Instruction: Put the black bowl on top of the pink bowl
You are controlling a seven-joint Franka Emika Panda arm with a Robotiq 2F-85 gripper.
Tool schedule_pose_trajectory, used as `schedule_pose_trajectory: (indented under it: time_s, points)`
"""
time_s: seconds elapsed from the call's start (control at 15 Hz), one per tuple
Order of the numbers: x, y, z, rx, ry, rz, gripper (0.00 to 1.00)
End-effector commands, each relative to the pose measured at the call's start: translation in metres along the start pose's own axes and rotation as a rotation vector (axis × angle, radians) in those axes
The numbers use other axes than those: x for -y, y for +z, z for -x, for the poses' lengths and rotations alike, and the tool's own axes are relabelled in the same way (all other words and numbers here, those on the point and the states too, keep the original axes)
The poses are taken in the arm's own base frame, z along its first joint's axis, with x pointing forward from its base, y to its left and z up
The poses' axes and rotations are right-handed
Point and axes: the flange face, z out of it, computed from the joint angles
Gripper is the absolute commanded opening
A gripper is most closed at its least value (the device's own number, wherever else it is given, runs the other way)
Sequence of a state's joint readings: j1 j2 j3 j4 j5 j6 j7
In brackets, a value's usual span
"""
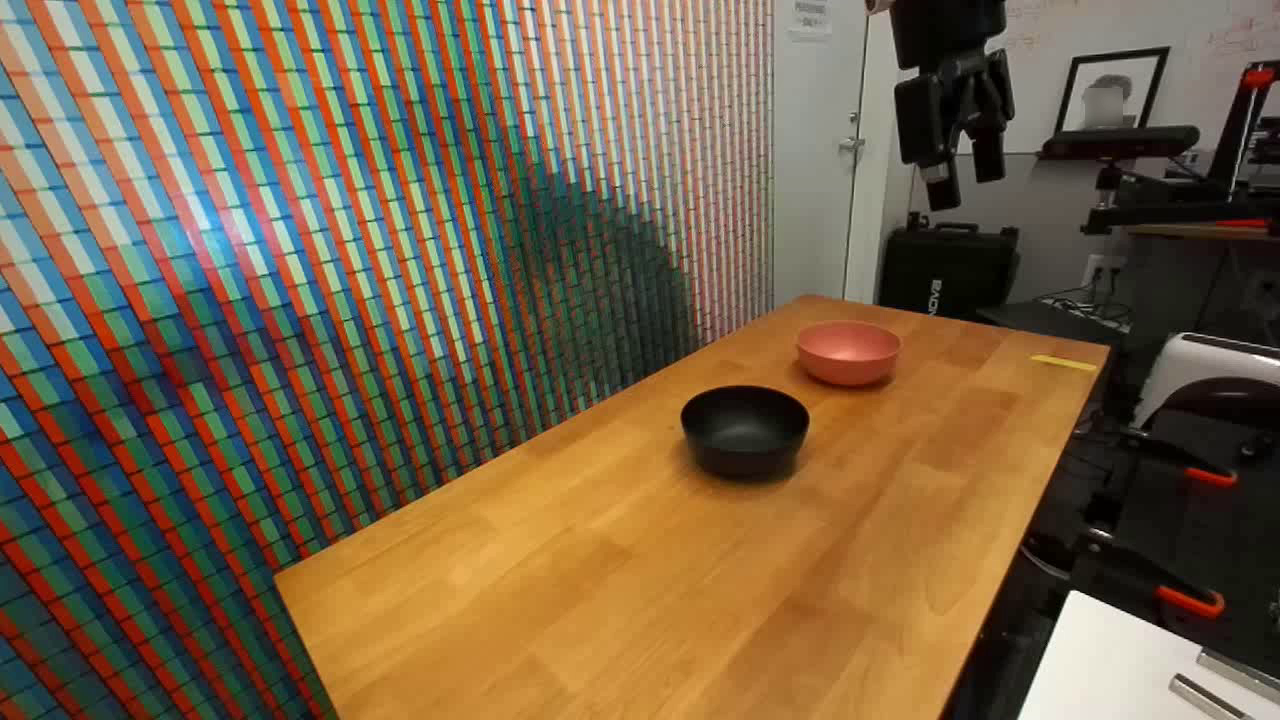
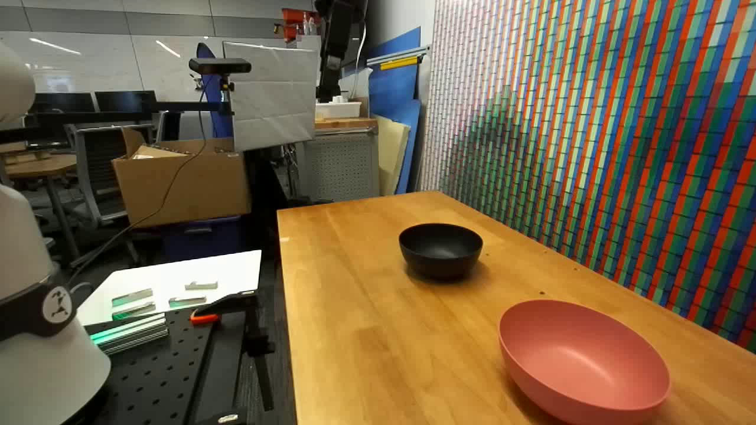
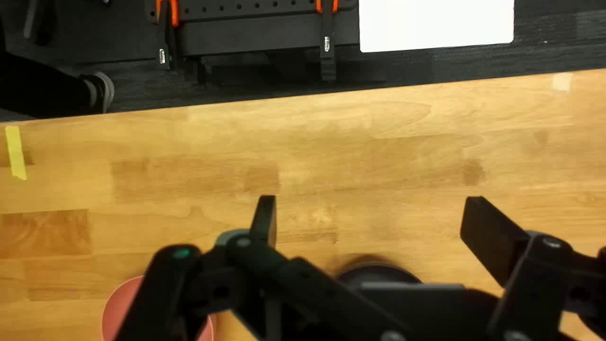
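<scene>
You have a robotics lab around you: near your wooden table (image 2: 354,307) stand a white robot base (image 2: 41,366) and a perforated black plate (image 2: 153,378) with clamps (image 3: 326,43); farther from the table are monitors (image 2: 125,101), an office chair (image 2: 98,165) and a scribbled-on whiteboard (image 1: 1120,25).

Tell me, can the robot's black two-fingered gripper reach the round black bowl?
Probably yes, by coming down. The black gripper hangs open above the brown wooden table, nothing sits on the round black bowl, and the round salmon-pink bowl stands apart from it.
</scene>
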State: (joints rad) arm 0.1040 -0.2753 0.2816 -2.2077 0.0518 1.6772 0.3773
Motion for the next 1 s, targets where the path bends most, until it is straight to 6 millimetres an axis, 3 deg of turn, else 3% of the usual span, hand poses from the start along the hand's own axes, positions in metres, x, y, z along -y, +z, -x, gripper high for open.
schedule_pose_trajectory:
  time_s: [0.0, 0.4, 0.67, 0.93]
  points:
    - [0.000, -0.001, 0.000, -0.001, 0.000, 0.000, 1.00]
    - [0.008, 0.003, -0.006, -0.092, -0.015, 0.020, 1.00]
    - [0.024, 0.007, -0.050, -0.237, 0.003, 0.007, 1.00]
    - [0.049, 0.039, -0.094, -0.270, 0.014, 0.000, 1.00]
